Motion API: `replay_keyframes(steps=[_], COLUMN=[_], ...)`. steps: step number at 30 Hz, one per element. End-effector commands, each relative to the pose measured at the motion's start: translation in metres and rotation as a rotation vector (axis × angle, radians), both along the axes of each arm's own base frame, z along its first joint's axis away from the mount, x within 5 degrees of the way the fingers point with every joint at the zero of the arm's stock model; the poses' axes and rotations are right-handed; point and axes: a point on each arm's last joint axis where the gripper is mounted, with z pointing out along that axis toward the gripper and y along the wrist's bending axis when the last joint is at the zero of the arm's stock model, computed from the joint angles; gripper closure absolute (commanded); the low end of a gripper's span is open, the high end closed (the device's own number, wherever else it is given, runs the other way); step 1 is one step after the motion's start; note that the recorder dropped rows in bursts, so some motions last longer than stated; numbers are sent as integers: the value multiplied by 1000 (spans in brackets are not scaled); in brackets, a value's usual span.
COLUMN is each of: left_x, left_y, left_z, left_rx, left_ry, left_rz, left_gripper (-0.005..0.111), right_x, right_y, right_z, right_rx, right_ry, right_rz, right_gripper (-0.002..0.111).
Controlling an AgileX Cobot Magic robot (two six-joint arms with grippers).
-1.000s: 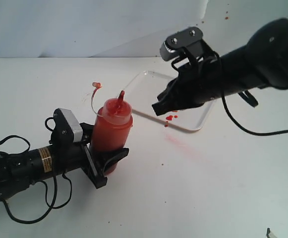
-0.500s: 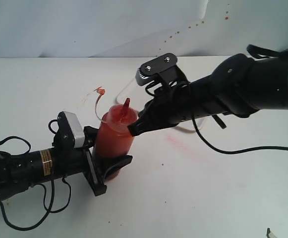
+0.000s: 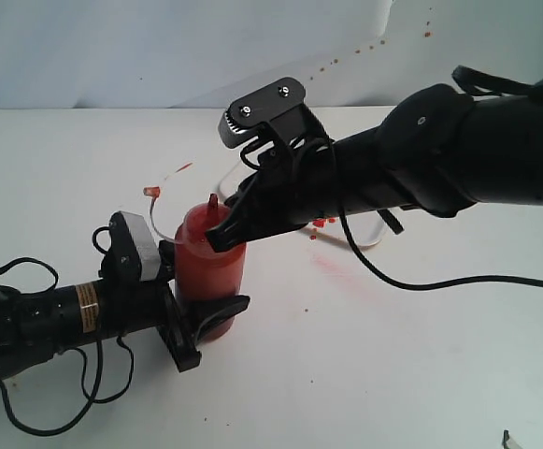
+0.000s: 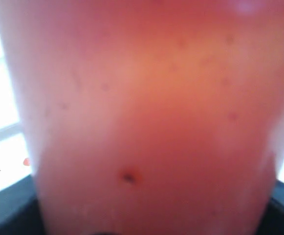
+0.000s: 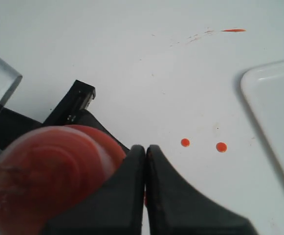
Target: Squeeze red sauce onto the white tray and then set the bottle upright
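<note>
The left gripper is clamping the bottle, which is standing upright on the desk. The right gripper, pressed together, is pointing at the bottle's shoulder. Behind that arm, the white tray is lying flat, carrying red sauce drops.

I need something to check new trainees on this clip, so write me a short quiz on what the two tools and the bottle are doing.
1. True or false: the right tool is shut with nothing between its jaws.
2. What does the left tool grip? A) the bottle B) a spoon C) nothing
3. In one word: is the bottle upright or lying down?
Key: 1 true; 2 A; 3 upright.
</note>
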Motion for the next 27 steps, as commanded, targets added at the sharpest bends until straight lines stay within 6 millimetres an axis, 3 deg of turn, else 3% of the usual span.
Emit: replay_keyframes(steps=[1,6,11,27], left_x=[5,1,1,3], left_y=[0,-2,-2,-1], left_z=[5,2,2,5], left_rx=[-31,-17,-26,-35], left_ry=[-25,24,21,-18], left_rz=[31,5,2,18], left_gripper=[96,47,27,25], right_x=[-3,-3,-3,0], right_y=[4,5,5,4], right_z=[4,4,5,6], right_rx=[19,41,58,54], right_ry=[5,23,35,8], right_rz=[13,-5,-18,-44], right_gripper=[108,108,108,108])
